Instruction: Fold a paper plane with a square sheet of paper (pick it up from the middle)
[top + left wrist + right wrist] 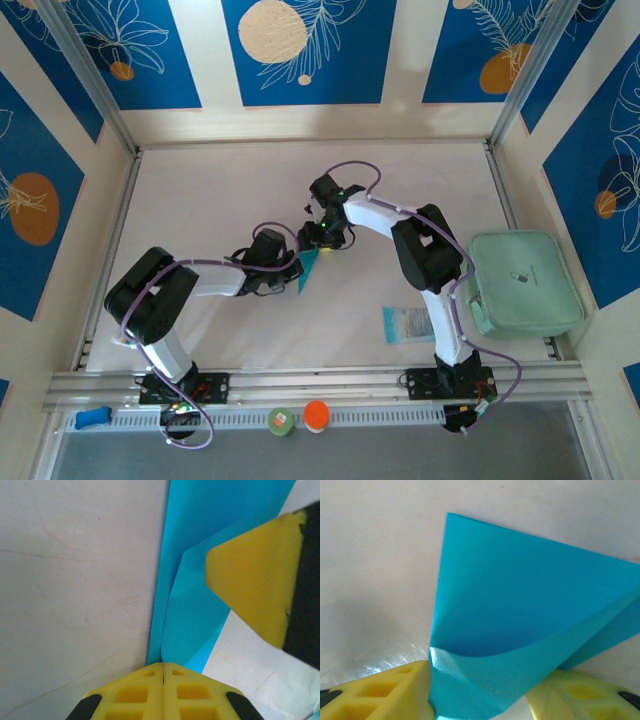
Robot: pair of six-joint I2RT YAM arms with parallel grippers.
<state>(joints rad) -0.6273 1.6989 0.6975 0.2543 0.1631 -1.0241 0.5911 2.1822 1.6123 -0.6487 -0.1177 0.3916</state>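
Note:
The square sheet of paper [309, 266] is cyan, partly folded and pointed, lying mid-table between the two grippers. My left gripper [290, 268] comes in from the left. In the left wrist view it [164, 666] is shut, its yellow pads pinching the near edge of the paper [200, 555], whose layers lie doubled. My right gripper [322, 240] reaches in from the far right. Its jaws [480, 695] stand apart with a curled flap of the paper [520, 590] rising between them and touching the left pad [390, 690]. One of the right gripper's fingers [255, 580] hangs over the sheet.
A mint-green rounded box [523, 282] lies at the right edge and a pale printed packet [408, 324] sits near the right arm's base. On the front rail stand a green cap [281, 420], an orange cap [316, 415] and a blue piece [92, 416]. Metal frame posts bound the table.

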